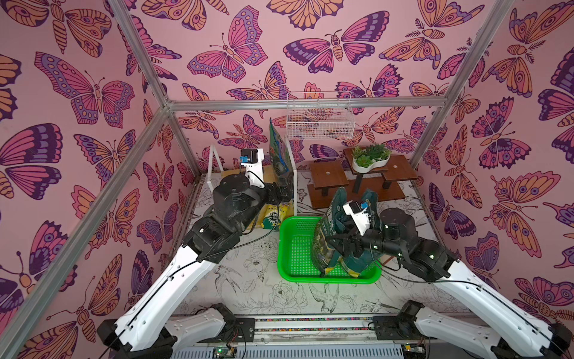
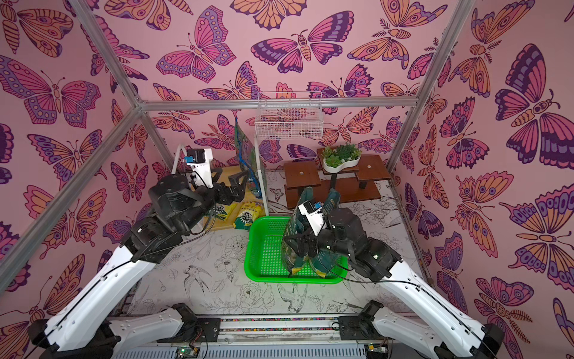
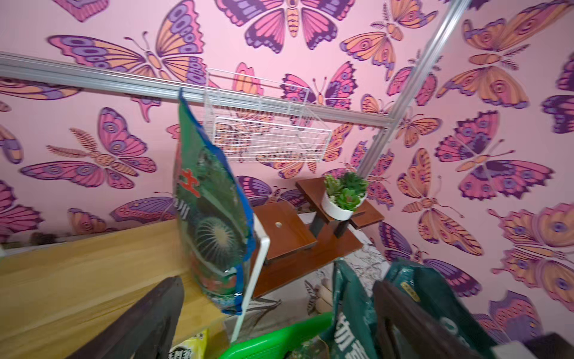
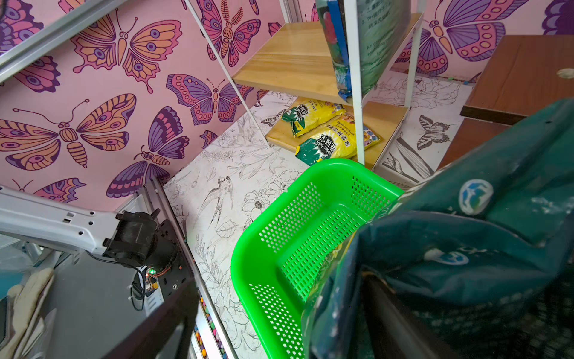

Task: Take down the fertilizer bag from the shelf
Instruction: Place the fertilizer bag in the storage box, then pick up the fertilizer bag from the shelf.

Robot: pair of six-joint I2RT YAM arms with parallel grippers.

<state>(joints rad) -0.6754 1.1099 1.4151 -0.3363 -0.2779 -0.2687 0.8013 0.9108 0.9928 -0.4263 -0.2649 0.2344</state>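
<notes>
The dark green fertilizer bag (image 1: 326, 233) is off the shelf (image 4: 289, 62) — it stands upright inside the green perforated basket (image 1: 295, 245), at the basket's right side.

The right gripper (image 2: 293, 247) sits at the bag's mid-height with its jaws spread wide, not clamping. The right wrist view shows one finger (image 4: 391, 314) against the bag's face and the other clear of it.

The left gripper (image 2: 232, 175) is open over the shelf's upper board. It is just beside a cactus-print bag (image 3: 214, 223) that stands on edge, leaning on the white frame post. Only the left wrist view shows that bag's printed face squarely; the top views catch it obliquely.

The lower board — seen whole only in the right wrist view — carries two yellow bags (image 4: 310, 119) lying flat. In the top views the left arm covers part of them.

Behind the basket on the desk (image 1: 248, 279) is a dark brown stepped stand (image 1: 329, 175) with a white planter (image 1: 371, 158). A white wire basket (image 1: 320, 118) hangs on the rear rail.
</notes>
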